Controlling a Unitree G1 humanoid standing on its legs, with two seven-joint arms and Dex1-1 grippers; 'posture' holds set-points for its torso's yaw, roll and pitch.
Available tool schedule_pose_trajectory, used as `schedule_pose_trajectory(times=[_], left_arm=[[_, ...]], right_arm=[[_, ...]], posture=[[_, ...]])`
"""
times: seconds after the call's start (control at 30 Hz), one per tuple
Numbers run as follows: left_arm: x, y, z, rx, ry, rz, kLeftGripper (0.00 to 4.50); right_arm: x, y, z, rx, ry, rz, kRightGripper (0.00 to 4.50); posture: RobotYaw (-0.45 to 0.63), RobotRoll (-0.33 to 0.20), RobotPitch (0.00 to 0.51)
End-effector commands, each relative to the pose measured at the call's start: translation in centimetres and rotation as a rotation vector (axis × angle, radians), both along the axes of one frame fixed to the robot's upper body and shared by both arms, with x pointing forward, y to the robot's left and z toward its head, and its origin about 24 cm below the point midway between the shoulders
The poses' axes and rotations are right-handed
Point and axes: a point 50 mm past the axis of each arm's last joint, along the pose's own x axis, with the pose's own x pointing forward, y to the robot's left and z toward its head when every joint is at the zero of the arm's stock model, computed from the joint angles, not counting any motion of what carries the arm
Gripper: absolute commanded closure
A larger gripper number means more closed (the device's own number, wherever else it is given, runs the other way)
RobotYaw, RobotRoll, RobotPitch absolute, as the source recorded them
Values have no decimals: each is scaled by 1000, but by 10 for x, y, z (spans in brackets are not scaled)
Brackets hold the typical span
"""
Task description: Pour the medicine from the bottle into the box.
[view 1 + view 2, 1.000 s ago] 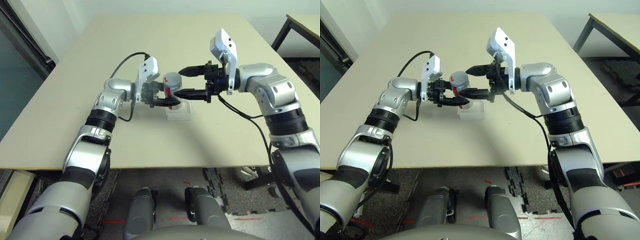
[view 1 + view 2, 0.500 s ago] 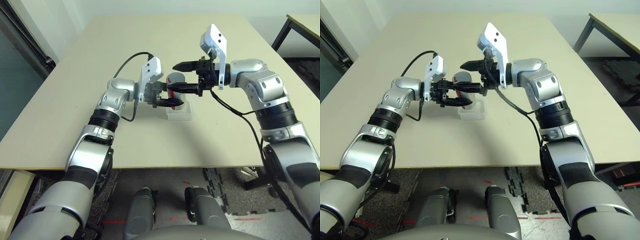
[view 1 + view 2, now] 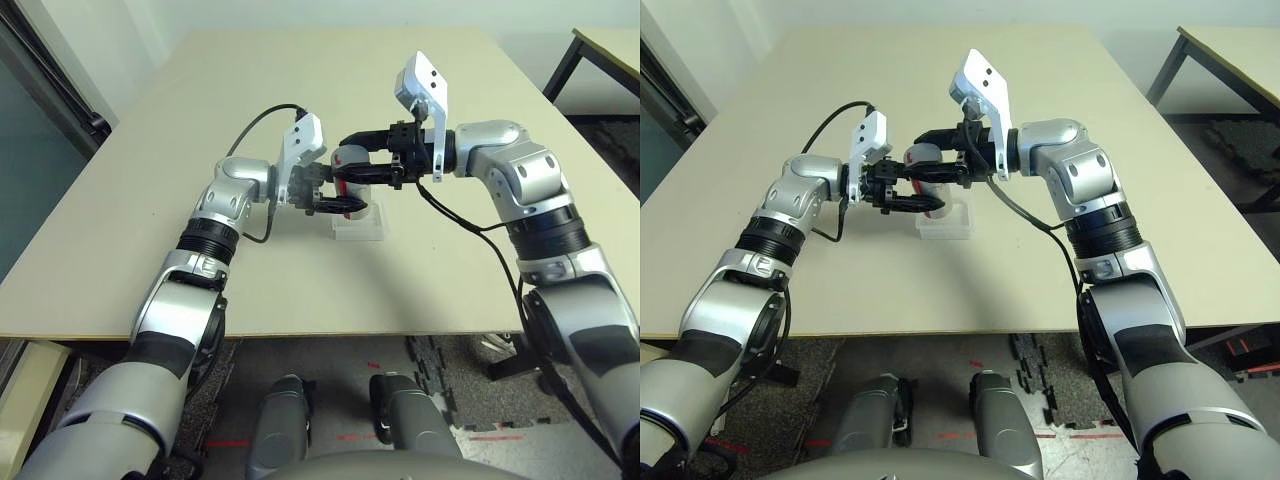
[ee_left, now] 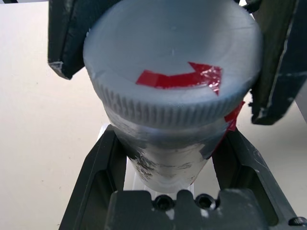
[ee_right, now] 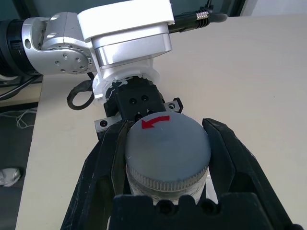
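Observation:
The silver-grey bottle (image 3: 353,190), with its red-and-white label, is held upright a little above the box (image 3: 358,228), a clear shallow tray on the table. My left gripper (image 3: 338,203) is shut on the bottle's body from the left; its fingers (image 4: 103,158) press both sides. My right gripper (image 3: 349,160) comes in from the right, shut on the round grey cap (image 5: 168,143), which bears a red arrow. Both its fingers (image 5: 108,158) hug the cap's ribbed rim. The bottle's contents are hidden.
The beige table (image 3: 300,90) stretches wide behind and beside the arms. A black cable (image 3: 255,120) loops off my left wrist. A second table (image 3: 612,45) stands at the far right. The near edge (image 3: 330,333) runs below the arms.
My right gripper, open beside the bottle a second ago, has moved left onto the bottle's top and shut on the cap. The left gripper has kept its hold.

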Motion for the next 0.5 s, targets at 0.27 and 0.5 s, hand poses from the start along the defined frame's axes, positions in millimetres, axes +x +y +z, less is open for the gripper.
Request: schedule_pose_trajectory(times=[0.27, 0.5], left_arm=[[-2, 6, -21, 63, 60, 12, 1746], [0, 10, -22, 75, 60, 27, 1746]], right_arm=[[-5, 2, 33, 60, -70, 18, 1909], [-7, 6, 36, 109, -49, 28, 1910]], posture=[[-31, 0, 84], [-31, 0, 82]])
